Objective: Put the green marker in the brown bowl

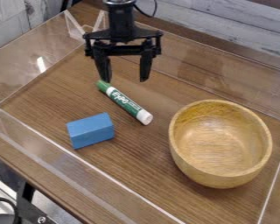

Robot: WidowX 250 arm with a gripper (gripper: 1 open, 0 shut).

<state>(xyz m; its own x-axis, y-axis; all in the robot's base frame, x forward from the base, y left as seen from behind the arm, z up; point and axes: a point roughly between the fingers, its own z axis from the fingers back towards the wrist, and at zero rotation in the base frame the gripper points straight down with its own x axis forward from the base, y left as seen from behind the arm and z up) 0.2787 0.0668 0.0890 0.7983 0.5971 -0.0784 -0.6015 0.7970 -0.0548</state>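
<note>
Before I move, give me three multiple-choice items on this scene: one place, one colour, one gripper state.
1. Where is the marker?
A) In the bowl
B) On the table
C) On the block

2. What colour is the block?
A) Blue
B) Red
C) Yellow

3. How does the gripper stand?
A) Shut on the marker
B) Shut on the block
C) Open

1 B: the marker lies on the wood, left of the bowl in the picture.
2 A: the block shows blue faces.
3 C: the gripper's fingers stand apart.
</note>
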